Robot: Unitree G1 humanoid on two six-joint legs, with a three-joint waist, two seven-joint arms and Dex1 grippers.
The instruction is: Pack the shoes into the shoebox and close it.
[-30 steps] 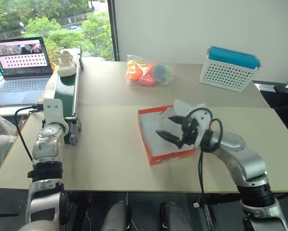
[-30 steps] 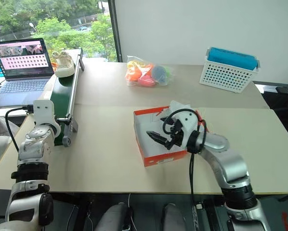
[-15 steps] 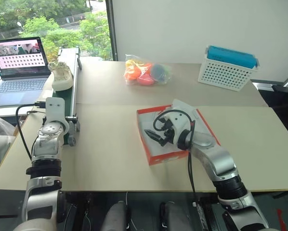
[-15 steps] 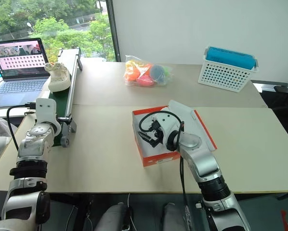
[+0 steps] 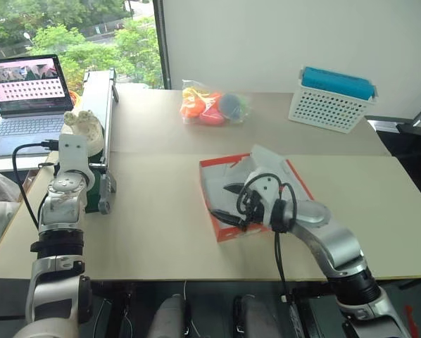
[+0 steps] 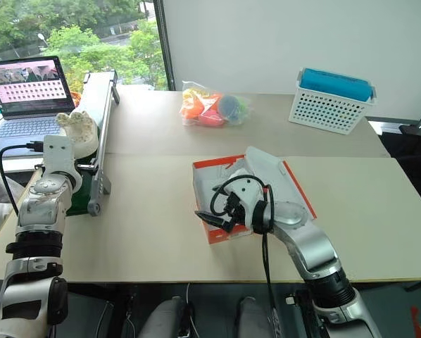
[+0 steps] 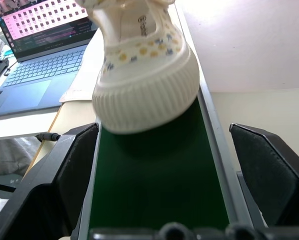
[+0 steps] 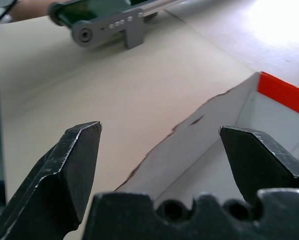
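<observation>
A cream clog-like shoe [image 7: 142, 70] stands on the green conveyor belt [image 7: 157, 190]. The red-orange shoebox [image 5: 228, 229] lies open mid-desk, apparently white-lined inside.

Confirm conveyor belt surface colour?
Dark green belt, under the cream shoe; clearest in left wrist view.

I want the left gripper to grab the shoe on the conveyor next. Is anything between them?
Nothing visible. The shoe sits on the green belt straight ahead of the open left gripper, with bare belt between.

Cream flower-dotted shoe [image 7: 144, 75] on green belt [image 7: 157, 192]; red-orange shoebox [image 6: 217, 232].
</observation>
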